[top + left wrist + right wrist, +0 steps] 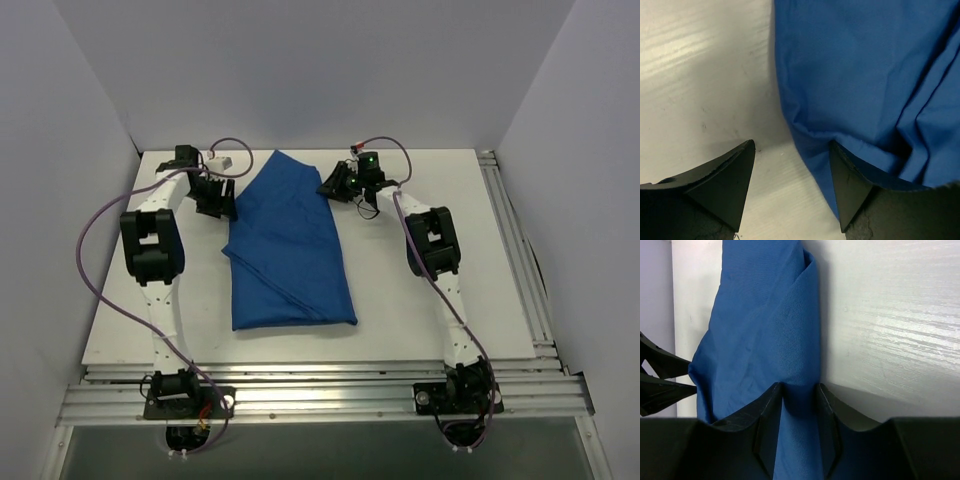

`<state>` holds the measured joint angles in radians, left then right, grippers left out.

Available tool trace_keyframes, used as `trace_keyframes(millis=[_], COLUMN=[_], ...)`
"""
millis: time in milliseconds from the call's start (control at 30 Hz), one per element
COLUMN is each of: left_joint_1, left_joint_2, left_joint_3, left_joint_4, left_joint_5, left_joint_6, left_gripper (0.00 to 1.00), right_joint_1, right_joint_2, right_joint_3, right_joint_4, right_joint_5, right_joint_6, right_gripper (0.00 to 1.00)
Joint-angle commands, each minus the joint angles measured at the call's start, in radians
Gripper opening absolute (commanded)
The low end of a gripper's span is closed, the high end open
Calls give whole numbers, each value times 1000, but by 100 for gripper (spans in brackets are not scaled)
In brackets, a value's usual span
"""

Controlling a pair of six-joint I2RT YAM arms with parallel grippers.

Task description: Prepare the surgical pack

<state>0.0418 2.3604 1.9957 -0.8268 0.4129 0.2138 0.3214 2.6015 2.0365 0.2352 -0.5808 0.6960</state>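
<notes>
The surgical pack (285, 250) lies as a folded royal-blue cloth parcel in the middle of the white table (500, 250); nothing of its contents shows. My left gripper (213, 195) is at the parcel's far left corner. Its jaws (792, 145) are open over bare table, and the right fingertip (840, 165) touches the cloth's edge (855, 75). My right gripper (338, 185) is at the far right corner. Its fingers (800, 387) stand a little apart astride the cloth's folded edge (765, 325), which fills the gap without looking pinched.
Purple cables (95, 240) loop off both arms. A metal rail (520, 260) borders the table's right side and front. Grey walls close in the back and sides. The left gripper's fingers (660, 375) show at the left of the right wrist view.
</notes>
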Motion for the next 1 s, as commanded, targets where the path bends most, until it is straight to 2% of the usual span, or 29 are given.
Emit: trace_keyframes(millis=[0,133,300,400,433,500,533,767,967], left_joint_1=[-5,-8,-11,-11,-11,-11,-11,-11,-11], left_joint_2=[-12,5,60,63,62,44,30,-151,-272], left_joint_3=[5,-3,25,28,31,38,32,-93,-184], left_joint_4=[61,77,58,66,66,68,87,178,178], left_joint_5=[58,87,96,125,136,165,170,213,247], left_joint_6=[2,3,2,18,19,18,4,-5,32], left_gripper=[70,65,43,34,25,14,3,2,2], right_joint_1=[8,8,5,2,2,2,2,-1,-2], right_joint_2=[35,26,17,5,2,-14,-20,-184,-326], right_joint_3=[7,-2,-2,-2,-1,-1,-2,-94,-264], right_joint_4=[-31,-16,12,18,19,23,24,88,183], right_joint_5=[-19,-19,-31,-36,-40,-53,-59,-53,-48], right_joint_6=[7,5,11,-6,-10,-19,-24,-87,-112], right_gripper=[28,19,2,0,0,0,0,0,0])
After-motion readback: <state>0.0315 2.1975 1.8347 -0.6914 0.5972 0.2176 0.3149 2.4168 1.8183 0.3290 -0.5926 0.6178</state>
